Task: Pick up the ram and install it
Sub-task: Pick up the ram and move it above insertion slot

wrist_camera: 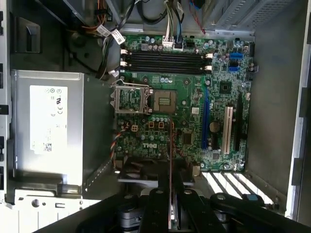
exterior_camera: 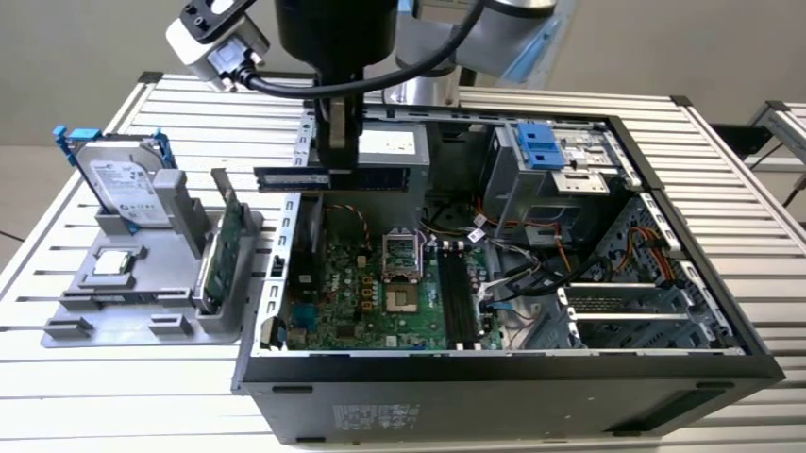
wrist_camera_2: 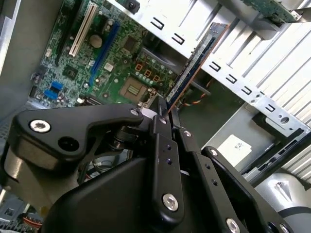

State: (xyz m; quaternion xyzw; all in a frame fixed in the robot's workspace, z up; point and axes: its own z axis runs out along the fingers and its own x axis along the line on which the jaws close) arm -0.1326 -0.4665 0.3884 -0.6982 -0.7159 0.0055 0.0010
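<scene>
The slatted aluminium bench fills most of the room from where I stand, with a plain grey wall behind it and the corner of a second bench off at the exterior view's right. On it lies the open computer case, with the motherboard bare at the bottom and the power supply beside it. Near the case sits a grey fixture carrying a hard drive and an expansion card.

The ram is in the air over the case's left edge in the exterior view, beside the power supply and well apart from the memory slots. The gripper has its fingers clamped on the stick about mid-length, so both ends stick out free.

What worries me is the angle. The stick looks to lie crosswise to the slots, and if it were pressed home without being turned it could jam or damage its contact edge. The grip is on a thin board, so it could tilt. Loose cables lie just beside the slots, where they could snag.
</scene>
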